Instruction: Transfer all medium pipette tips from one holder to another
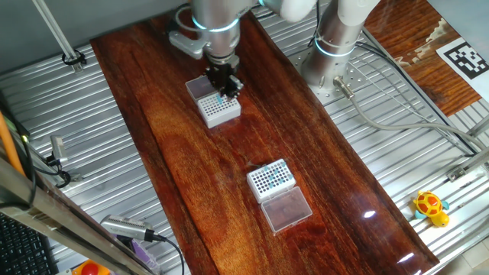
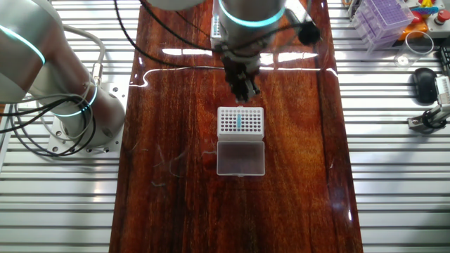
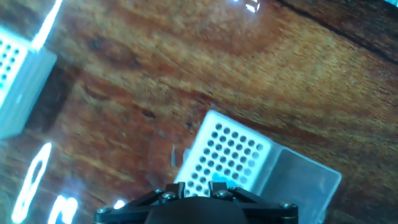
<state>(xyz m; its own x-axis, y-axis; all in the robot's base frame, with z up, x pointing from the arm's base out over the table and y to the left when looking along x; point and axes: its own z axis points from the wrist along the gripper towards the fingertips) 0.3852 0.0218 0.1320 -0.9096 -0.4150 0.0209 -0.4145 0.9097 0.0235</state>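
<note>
A white rack (image 1: 219, 111) stands under my gripper (image 1: 226, 93), its clear lid open behind it. A few teal medium pipette tips (image 2: 240, 123) stand in its middle holes; the other holes look empty. In the other fixed view my gripper (image 2: 244, 95) hovers just above the far edge of this rack (image 2: 240, 112). In the hand view my fingertips (image 3: 196, 186) stand a small gap apart with nothing seen between them, over the rack (image 3: 227, 155). A second white rack (image 1: 271, 177), full of dark holes, sits nearer the table's front and shows at the left of the hand view (image 3: 12, 74).
The robot base (image 1: 336, 53) stands at the back right on the metal slats. A yellow toy (image 1: 430, 206) lies at the right edge and a silver camera (image 1: 130, 229) at the front left. A purple rack (image 2: 383, 17) and a black mouse (image 2: 423, 81) lie off the wooden board.
</note>
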